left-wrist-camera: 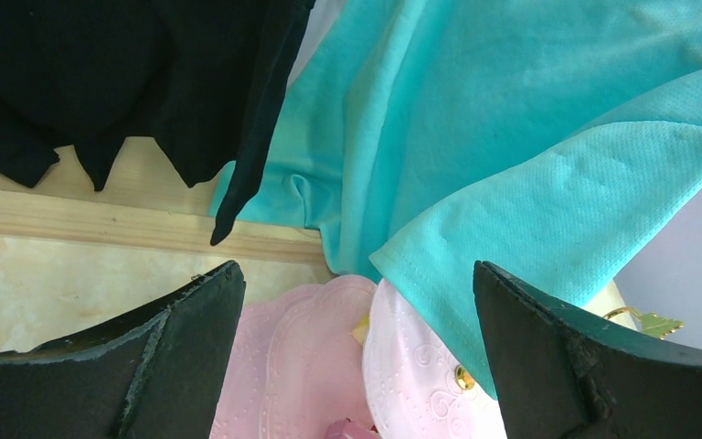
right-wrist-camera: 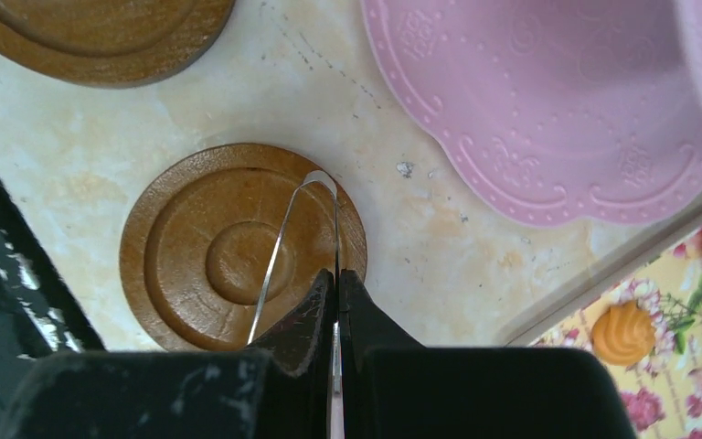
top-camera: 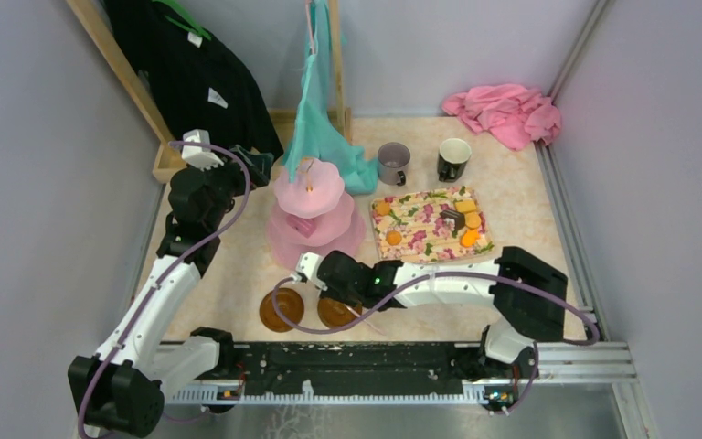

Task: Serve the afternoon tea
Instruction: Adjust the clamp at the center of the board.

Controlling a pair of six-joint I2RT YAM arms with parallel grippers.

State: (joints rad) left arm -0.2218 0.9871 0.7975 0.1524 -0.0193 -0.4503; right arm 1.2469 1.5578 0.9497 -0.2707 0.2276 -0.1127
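The pink three-tier stand [top-camera: 315,240] stands left of centre, with a pink cake [top-camera: 300,225] on a middle tier. My left gripper [top-camera: 258,165] is open and empty beside its top tier; the left wrist view shows the tiers [left-wrist-camera: 311,366] between my fingers. My right gripper [top-camera: 303,267] is shut on thin metal tongs [right-wrist-camera: 279,233] over one brown disc [right-wrist-camera: 228,247]; the other disc [top-camera: 281,309] lies to its left. Orange [top-camera: 393,237], yellow [top-camera: 465,207] and brown [top-camera: 452,218] cakes sit on a floral tray [top-camera: 420,224]. The grey mug [top-camera: 393,162] and the black mug [top-camera: 453,158] stand behind it.
Teal fabric [top-camera: 324,128] hangs from a wooden frame onto the stand's top tier and fills the upper right of the left wrist view [left-wrist-camera: 512,137]. Black clothes [top-camera: 192,73] hang at the back left. A pink cloth [top-camera: 505,112] lies in the back right corner. Grey walls close in both sides.
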